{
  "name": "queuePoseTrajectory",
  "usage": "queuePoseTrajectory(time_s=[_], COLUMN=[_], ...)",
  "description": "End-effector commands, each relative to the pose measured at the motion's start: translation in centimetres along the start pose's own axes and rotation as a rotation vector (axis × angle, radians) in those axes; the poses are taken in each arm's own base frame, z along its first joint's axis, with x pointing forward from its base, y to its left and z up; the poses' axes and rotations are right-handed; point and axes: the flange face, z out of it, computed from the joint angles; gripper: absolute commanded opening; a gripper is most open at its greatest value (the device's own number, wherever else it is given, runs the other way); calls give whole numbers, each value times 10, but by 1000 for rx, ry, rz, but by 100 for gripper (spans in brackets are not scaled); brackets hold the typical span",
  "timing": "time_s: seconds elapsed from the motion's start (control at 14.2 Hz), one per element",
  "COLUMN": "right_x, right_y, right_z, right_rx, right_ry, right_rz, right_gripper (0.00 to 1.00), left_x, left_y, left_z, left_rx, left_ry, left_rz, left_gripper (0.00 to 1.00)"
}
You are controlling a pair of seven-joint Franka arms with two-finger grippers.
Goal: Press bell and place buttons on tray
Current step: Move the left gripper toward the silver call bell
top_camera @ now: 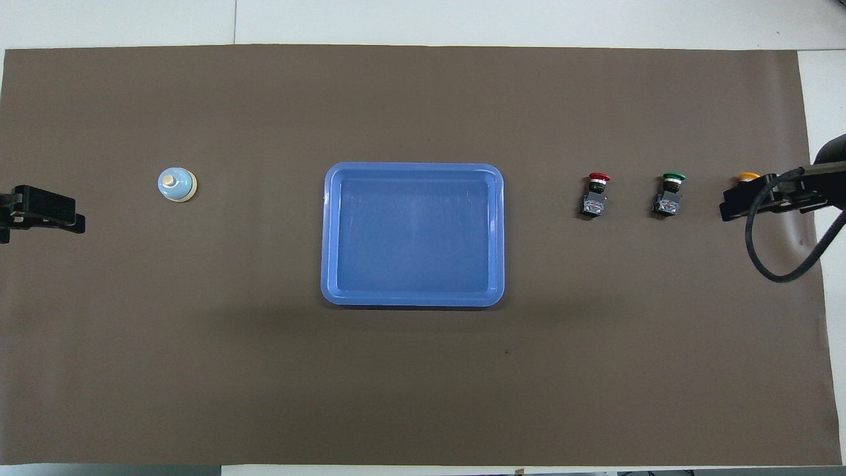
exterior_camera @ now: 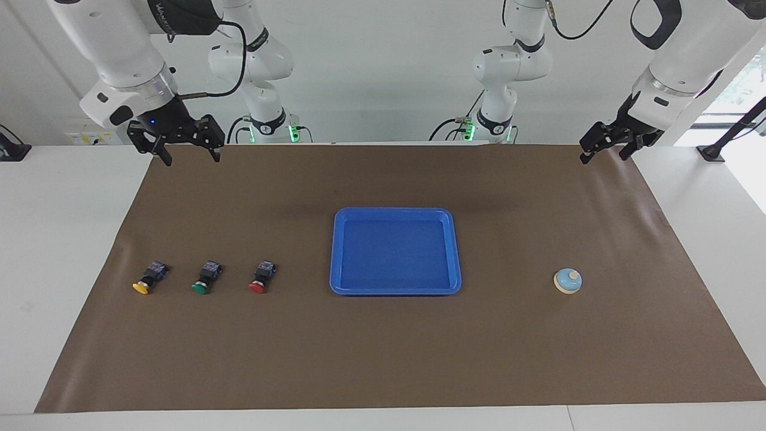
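Three buttons lie in a row on the brown mat (exterior_camera: 383, 359) covering the bench: yellow button (exterior_camera: 148, 280), green button (exterior_camera: 206, 278), red button (exterior_camera: 261, 278), running from the right arm's end toward the tray (exterior_camera: 395, 290). One blue tray sits mid-mat, with nothing in it. One bell (exterior_camera: 567, 281) stands alone toward the left arm's end. Two pincers hang raised at the mat's corners nearest the robots: the right pincer (exterior_camera: 187, 157) open and holding nothing, the left pincer (exterior_camera: 605, 153) likewise open and holding nothing. No step appears begun. The next move probably calls for the left pincer to descend onto the bell's knob.
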Motion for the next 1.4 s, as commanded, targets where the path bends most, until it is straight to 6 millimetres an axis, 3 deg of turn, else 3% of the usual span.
queuePoseTrajectory(time_s=[0.0, 0.35, 0.56, 0.63, 0.7, 0.77, 1.12, 1.33], right_x=[-5, -5, -5, -5, -5, -5, -5, -4], right_y=[4, 4, 3, 4, 4, 3, 3, 3], right_z=[1, 2, 2, 1, 1, 2, 1, 2], right_rx=[18, 18, 18, 18, 18, 18, 18, 18], right_ry=[1, -2, -2, 0, 0, -2, 0, 0], right_rz=[-13, -13, -14, -13, -13, -14, -14, -14], right_gripper=[100, 100, 100, 100, 100, 100, 100, 100], left_x=[-8, -6, 9, 19, 32, 44, 111, 117], left_y=[-2, -4, -6, -6, -7, -9, -27, -34], left_z=[-1, -2, 1, 13, 27, 42, 132, 167], left_rx=[-5, -4, 15, 16, 15, 14, 11, 10], left_ry=[-10, 2, 81, 73, 76, 81, 122, 148], left_rz=[-14, -22, 12, 26, 27, 22, -15, -25], left_gripper=[100, 100, 100, 73, 31, 0, 0, 0])
